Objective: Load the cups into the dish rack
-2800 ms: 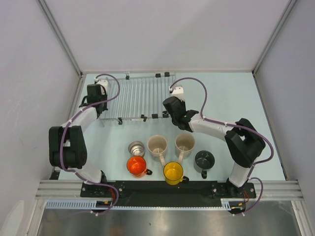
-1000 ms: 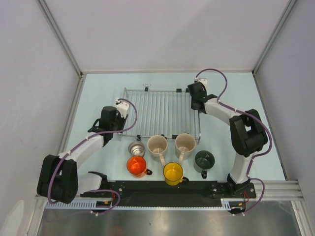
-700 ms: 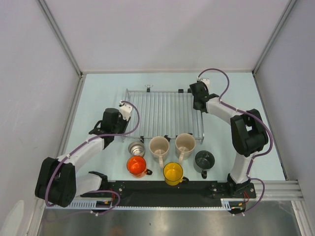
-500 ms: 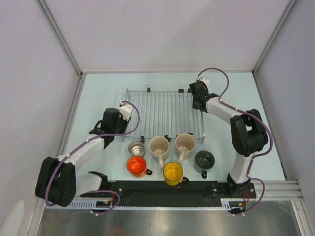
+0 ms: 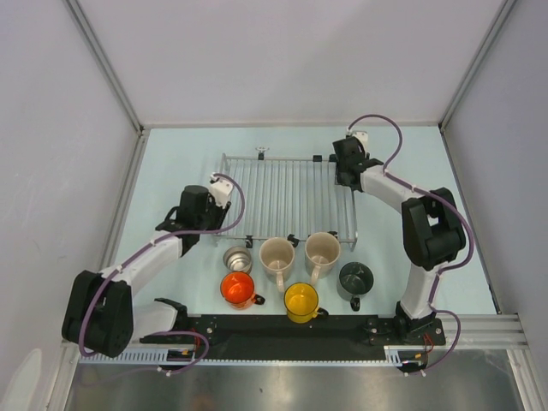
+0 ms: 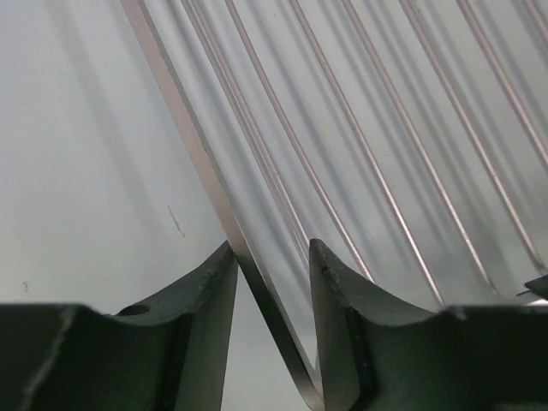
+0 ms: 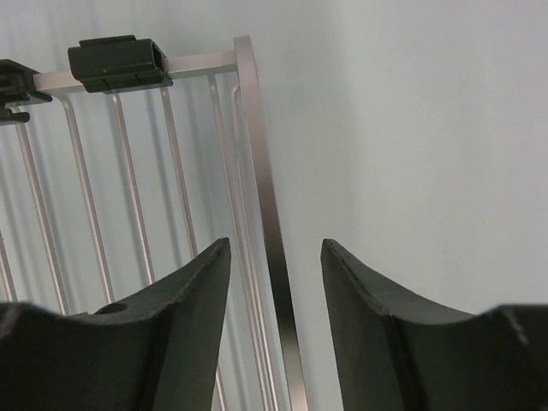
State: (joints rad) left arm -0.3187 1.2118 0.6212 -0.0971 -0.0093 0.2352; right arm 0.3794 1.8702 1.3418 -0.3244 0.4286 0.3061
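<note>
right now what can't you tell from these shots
Left wrist view: whether the left gripper clamps the dish rack rail or straddles it; cups out of frame.
Right wrist view: most of the rack, cut off by frame edges.
Top view: both sets of jaws, hidden under the wrists.

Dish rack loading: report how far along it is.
Done: the dish rack lies flat behind the cups. In hand: left gripper and right gripper each straddle a rack edge, right jaws open. Remaining: all six cups stand on the table, none loaded.
</note>
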